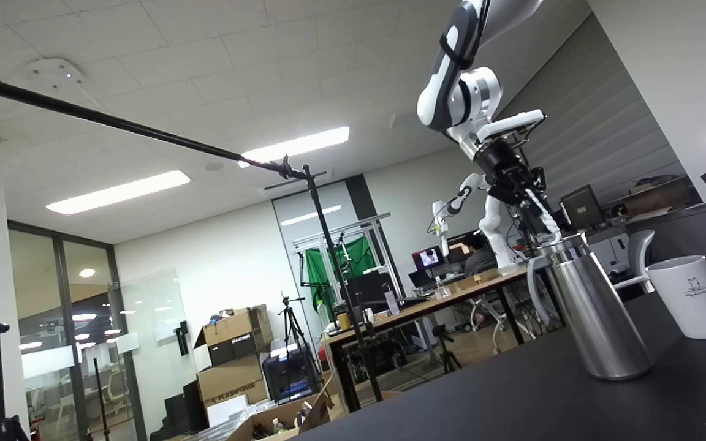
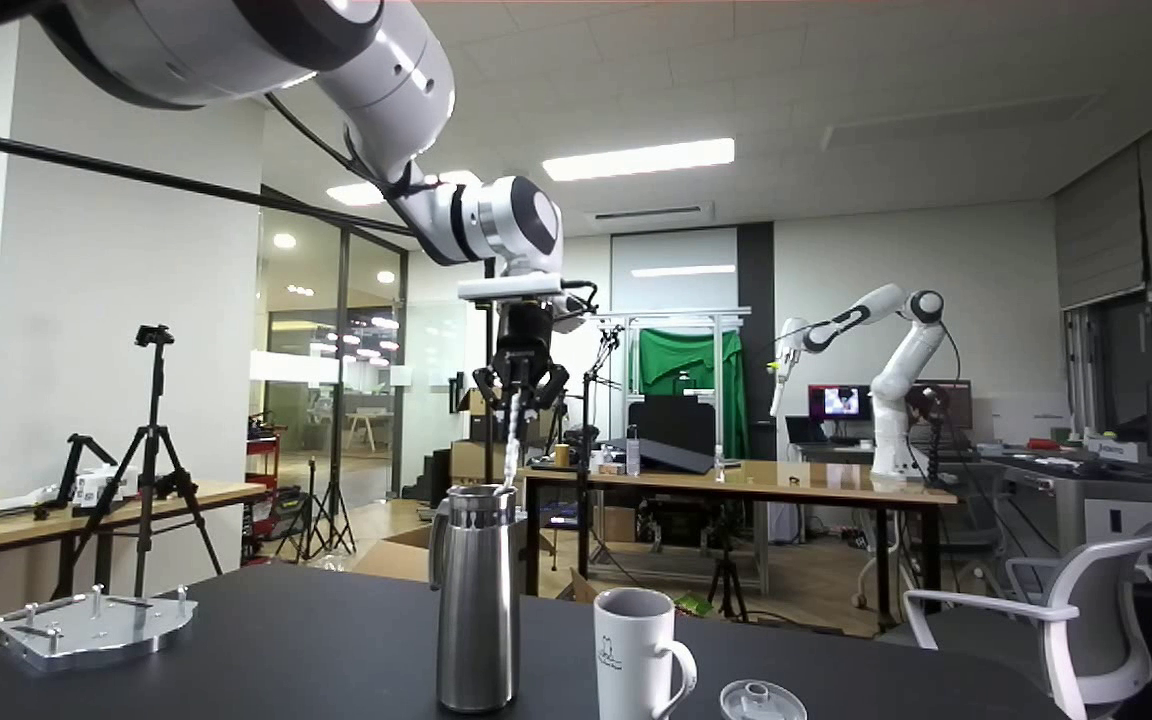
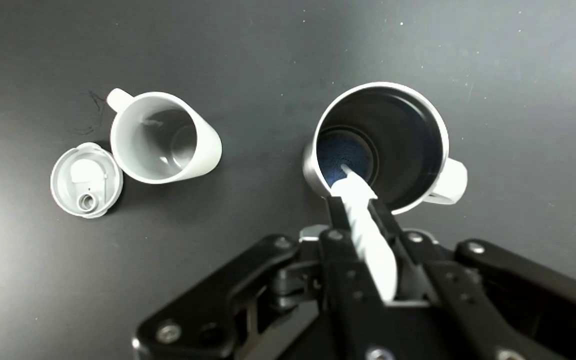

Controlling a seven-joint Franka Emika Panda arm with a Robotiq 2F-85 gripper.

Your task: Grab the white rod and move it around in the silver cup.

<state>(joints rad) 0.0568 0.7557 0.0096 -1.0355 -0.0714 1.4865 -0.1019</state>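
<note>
My gripper (image 3: 357, 202) is shut on the white rod (image 3: 368, 240), which runs lengthwise between its fingers. In an exterior view the gripper (image 2: 516, 398) is above the silver cup (image 2: 479, 610), with the rod (image 2: 513, 445) pointing down to the cup's mouth. The same shows in an exterior view, with the rod (image 1: 543, 214) meeting the rim of the cup (image 1: 601, 312). In the wrist view the rod's thin tip lies over the cup's dark inside, near the left part of its rim (image 3: 319, 172). How deep the tip reaches is hidden. The cup stands upright.
A white mug (image 2: 631, 650) with a handle stands beside the cup; it also shows in the wrist view (image 3: 210, 150). A lid (image 3: 87, 180) lies by the mug. A metal plate with posts (image 2: 91, 630) lies on the black table (image 2: 316, 640). A black boom pole (image 1: 108, 119) crosses behind.
</note>
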